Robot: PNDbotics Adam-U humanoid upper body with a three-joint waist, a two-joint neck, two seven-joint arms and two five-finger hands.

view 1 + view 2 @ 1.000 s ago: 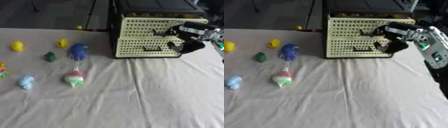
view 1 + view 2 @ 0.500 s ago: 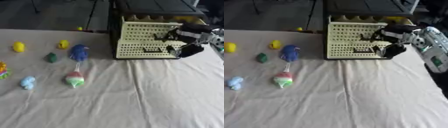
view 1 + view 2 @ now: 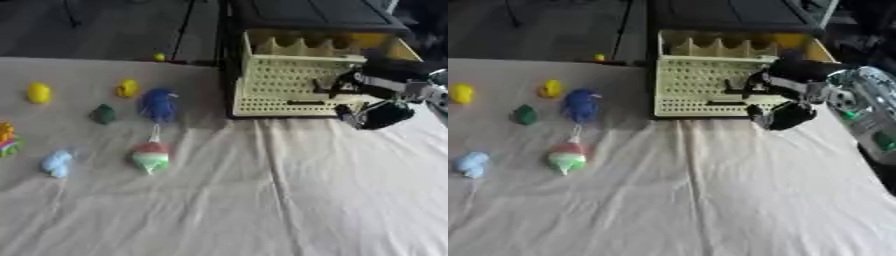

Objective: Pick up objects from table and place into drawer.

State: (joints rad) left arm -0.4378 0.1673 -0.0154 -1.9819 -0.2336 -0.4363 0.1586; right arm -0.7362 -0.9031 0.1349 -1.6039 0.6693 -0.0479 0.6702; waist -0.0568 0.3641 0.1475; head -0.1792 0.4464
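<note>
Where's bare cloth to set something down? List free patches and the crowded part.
Free: the whole near half of the cloth, below the red-green toy and the drawer. Crowded: the left, round the blue plush, green toy and yellow ducks.

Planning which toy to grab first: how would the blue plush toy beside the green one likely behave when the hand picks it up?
The blue plush toy looks fuzzy and rounded, so it probably squashes under the fingers and is light for its size. It lies flat on the wrinkled cloth, so it seems unlikely to roll.
</note>
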